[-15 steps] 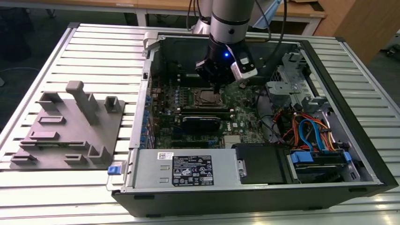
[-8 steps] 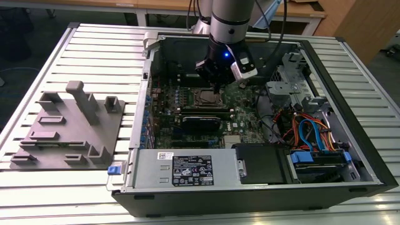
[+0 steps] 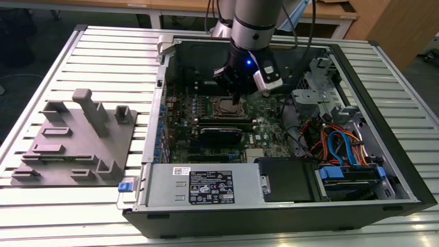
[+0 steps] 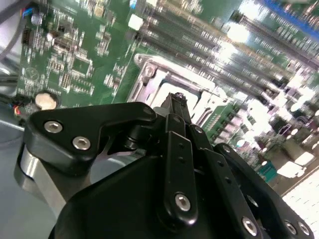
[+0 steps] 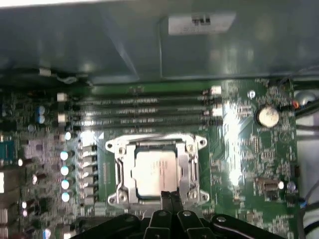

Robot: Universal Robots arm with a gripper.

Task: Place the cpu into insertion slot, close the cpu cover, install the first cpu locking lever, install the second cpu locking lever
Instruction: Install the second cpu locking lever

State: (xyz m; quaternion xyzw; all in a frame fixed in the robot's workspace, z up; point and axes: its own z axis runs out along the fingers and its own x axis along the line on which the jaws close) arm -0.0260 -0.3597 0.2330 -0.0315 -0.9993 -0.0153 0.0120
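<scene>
Below, cpu (image 5: pixel 155 172) under cpu cover (image 5: pixel 122 172).

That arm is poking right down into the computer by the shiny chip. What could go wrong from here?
The gripper sits at the edge of the cpu cover, which lies over the cpu. A sideways slip might scrape the green circuit board or its small parts. The memory slots run close beside the socket, so a drifting arm could knock them. Pressing down off-centre might strain the cover.
</scene>
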